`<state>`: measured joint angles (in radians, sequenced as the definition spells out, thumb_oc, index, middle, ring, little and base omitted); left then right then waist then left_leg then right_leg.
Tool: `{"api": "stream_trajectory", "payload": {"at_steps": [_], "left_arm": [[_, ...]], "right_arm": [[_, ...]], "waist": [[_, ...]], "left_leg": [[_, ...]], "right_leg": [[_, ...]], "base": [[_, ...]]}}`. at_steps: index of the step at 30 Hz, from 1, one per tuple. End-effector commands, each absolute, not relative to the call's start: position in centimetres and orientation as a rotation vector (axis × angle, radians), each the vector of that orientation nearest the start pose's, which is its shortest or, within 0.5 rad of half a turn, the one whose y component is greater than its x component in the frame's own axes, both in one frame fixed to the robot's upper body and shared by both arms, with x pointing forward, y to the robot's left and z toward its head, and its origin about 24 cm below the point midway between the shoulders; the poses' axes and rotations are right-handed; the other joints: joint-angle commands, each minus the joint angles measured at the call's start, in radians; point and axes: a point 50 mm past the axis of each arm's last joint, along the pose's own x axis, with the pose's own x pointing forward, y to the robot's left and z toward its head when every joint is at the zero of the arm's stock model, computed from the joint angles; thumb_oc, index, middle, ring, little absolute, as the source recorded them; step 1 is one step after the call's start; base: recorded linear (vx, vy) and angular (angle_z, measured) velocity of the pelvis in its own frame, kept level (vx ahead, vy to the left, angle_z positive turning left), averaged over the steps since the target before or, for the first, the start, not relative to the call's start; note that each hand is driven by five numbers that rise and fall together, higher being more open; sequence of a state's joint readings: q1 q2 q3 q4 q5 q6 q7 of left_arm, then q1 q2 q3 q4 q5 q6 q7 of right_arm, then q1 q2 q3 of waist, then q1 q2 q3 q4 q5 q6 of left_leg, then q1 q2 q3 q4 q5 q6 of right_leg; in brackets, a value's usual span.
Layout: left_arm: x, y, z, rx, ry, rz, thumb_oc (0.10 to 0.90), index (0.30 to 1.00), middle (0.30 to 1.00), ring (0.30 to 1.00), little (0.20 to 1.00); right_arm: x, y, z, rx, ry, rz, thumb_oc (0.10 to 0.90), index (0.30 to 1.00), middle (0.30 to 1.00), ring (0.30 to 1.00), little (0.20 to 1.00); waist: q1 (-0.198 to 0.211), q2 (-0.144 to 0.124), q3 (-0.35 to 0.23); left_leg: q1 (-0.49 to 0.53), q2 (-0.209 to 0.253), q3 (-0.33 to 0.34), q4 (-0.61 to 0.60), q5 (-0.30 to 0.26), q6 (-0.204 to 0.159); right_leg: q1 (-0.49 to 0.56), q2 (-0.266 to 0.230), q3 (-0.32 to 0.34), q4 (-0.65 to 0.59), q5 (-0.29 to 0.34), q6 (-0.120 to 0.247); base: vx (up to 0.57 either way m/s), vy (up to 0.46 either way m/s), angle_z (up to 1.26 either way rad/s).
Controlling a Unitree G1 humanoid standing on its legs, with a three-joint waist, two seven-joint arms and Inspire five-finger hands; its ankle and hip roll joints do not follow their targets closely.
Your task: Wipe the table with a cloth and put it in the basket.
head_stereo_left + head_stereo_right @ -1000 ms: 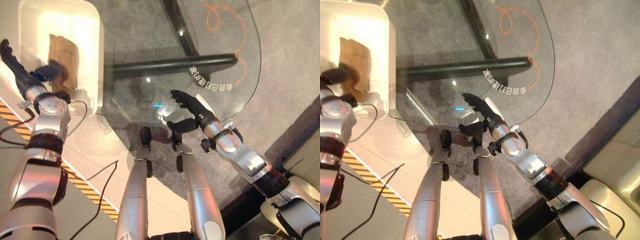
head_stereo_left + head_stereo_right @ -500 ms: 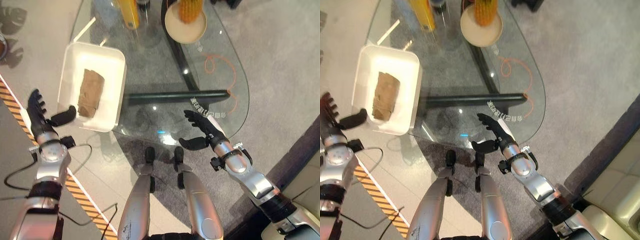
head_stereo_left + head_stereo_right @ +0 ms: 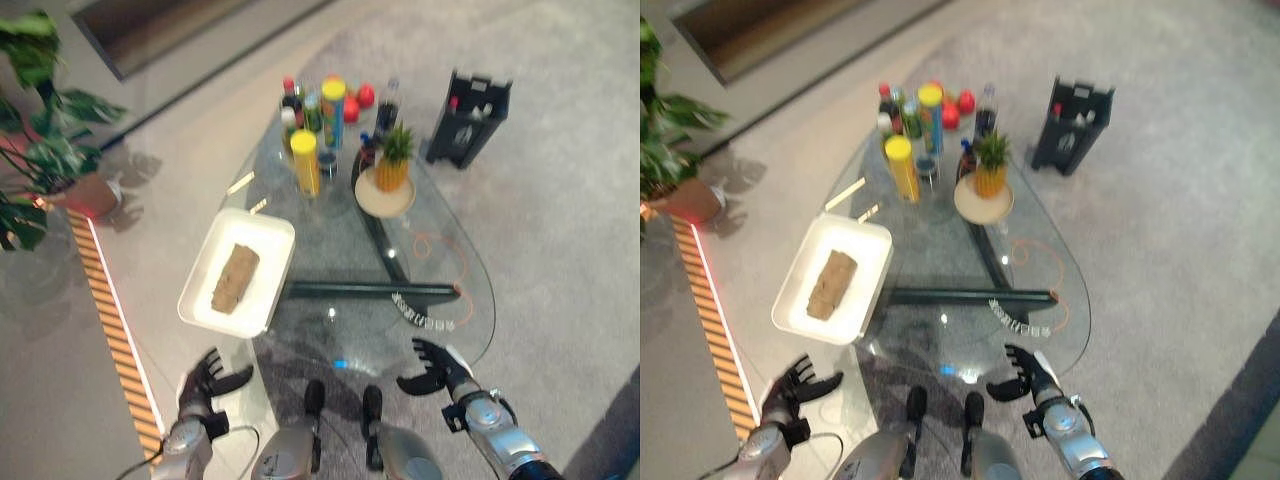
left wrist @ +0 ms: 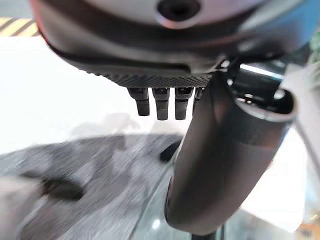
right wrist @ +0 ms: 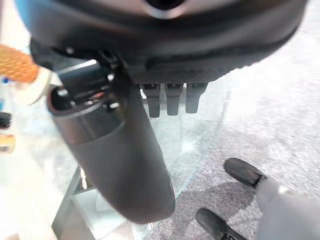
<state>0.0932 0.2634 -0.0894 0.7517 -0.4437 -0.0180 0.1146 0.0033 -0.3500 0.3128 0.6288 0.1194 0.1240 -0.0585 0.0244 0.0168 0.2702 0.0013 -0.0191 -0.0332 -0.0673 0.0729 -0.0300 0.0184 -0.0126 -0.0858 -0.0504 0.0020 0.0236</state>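
The brown folded cloth (image 3: 235, 278) lies flat inside the white basket (image 3: 200, 300), which stands on the near left part of the glass table (image 3: 430, 250). My left hand (image 3: 203, 380) hangs below the basket, off the table's near left edge, open and holding nothing. Its straight fingers (image 4: 157, 102) and thumb (image 4: 220, 165) show in the left wrist view. My right hand (image 3: 437, 365) hovers at the table's near right edge, open with relaxed fingers (image 5: 167, 102) and nothing in it.
Several bottles and yellow cans (image 3: 304, 160) crowd the table's far end beside a pineapple on a plate (image 3: 388, 180). An orange line is printed on the glass. A black caddy (image 3: 468, 118) stands on the carpet, and a potted plant (image 3: 50, 150) stands at the left.
The camera has swung up, so the whole table now shows. My left hand has drawn back from the basket. The cloth stays in the basket.
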Motion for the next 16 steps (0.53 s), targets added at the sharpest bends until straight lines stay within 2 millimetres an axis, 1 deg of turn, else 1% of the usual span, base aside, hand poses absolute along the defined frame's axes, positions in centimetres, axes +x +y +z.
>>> {"api": "stream_trajectory", "payload": {"at_steps": [1, 2, 3, 4, 7, 8, 11, 16], "left_arm": [[14.0, 22.6, -13.0, 0.036, 0.826, 0.211, 0.800, 0.900, 0.900, 0.900, 0.900], [13.9, 22.6, -13.0, 0.035, 0.826, 0.212, 0.800, 0.900, 0.900, 0.900, 0.900], [13.4, 22.1, -13.6, 0.026, 0.853, 0.222, 0.800, 0.900, 0.900, 0.900, 0.900], [12.9, 22.0, -14.1, 0.038, 0.881, 0.220, 0.800, 0.900, 0.900, 0.900, 0.900], [11.2, 21.9, -15.2, 0.072, 0.985, 0.236, 0.800, 0.900, 0.900, 0.900, 0.900], [11.1, 21.9, -15.3, 0.077, 0.996, 0.236, 0.800, 0.900, 0.900, 0.900, 0.900], [9.8, 22.2, -16.0, 0.122, 1.082, 0.267, 0.800, 0.900, 0.900, 0.900, 0.900], [9.0, 22.2, -16.3, 0.107, 1.129, 0.301, 0.800, 0.900, 0.900, 0.900, 0.900]], "right_arm": [[15.5, -20.9, -12.9, -0.196, 0.949, 0.026, 0.800, 0.900, 0.900, 0.900, 0.900], [15.4, -20.9, -13.0, -0.193, 0.957, 0.023, 0.800, 0.900, 0.900, 0.900, 0.900], [13.9, -21.1, -14.2, -0.186, 1.029, 0.004, 0.800, 0.900, 0.900, 0.900, 0.900], [13.1, -21.3, -14.8, -0.176, 1.075, -0.015, 0.800, 0.900, 0.900, 0.900, 0.900], [11.2, -21.6, -15.8, -0.213, 1.161, -0.032, 0.800, 0.900, 0.900, 0.900, 0.900], [11.2, -21.6, -15.8, -0.217, 1.166, -0.032, 0.800, 0.900, 0.900, 0.900, 0.900], [9.7, -21.7, -16.4, -0.195, 1.238, -0.061, 0.800, 0.900, 0.900, 0.900, 0.900], [8.4, -21.6, -16.8, -0.106, 1.300, -0.110, 0.800, 0.900, 0.900, 0.900, 0.900]], "waist": [[0.008, -0.043, -0.122], [0.008, -0.043, -0.122], [0.007, -0.041, -0.135], [0.006, -0.040, -0.143], [0.002, -0.040, -0.156], [0.002, -0.040, -0.157], [-0.009, -0.040, -0.171], [-0.023, -0.033, -0.182]], "left_leg": [[-0.006, -0.019, 0.008, 0.074, -0.084, 0.008], [-0.003, -0.019, 0.009, 0.073, -0.085, 0.008], [0.017, -0.012, 0.017, 0.063, -0.090, 0.007], [0.026, -0.007, 0.022, 0.059, -0.092, 0.005], [0.047, 0.001, 0.031, 0.051, -0.094, 0.004], [0.048, 0.002, 0.032, 0.051, -0.094, 0.004], [0.070, 0.008, 0.041, 0.040, -0.099, 0.004], [0.086, 0.014, 0.053, 0.031, -0.104, 0.003]], "right_leg": [[0.013, -0.015, -0.030, 0.045, -0.022, 0.020], [0.015, -0.015, -0.029, 0.044, -0.022, 0.020], [0.033, -0.013, -0.029, 0.034, -0.024, 0.019], [0.041, -0.012, -0.030, 0.029, -0.025, 0.018], [0.057, -0.009, -0.024, 0.022, -0.026, 0.016], [0.058, -0.009, -0.024, 0.021, -0.026, 0.016], [0.074, -0.003, -0.014, 0.015, -0.029, 0.013], [0.081, -0.002, -0.001, 0.011, -0.031, 0.013]], "base": [[0.05, -0.062, 0.02], [0.07, -0.073, 0.02], [0.04, -0.051, -0.02], [0.05, -0.060, -0.02], [0.03, -0.039, -0.10], [0.03, -0.025, -0.16], [0.05, -0.021, -0.13], [0.04, 0.004, -0.04]]}}
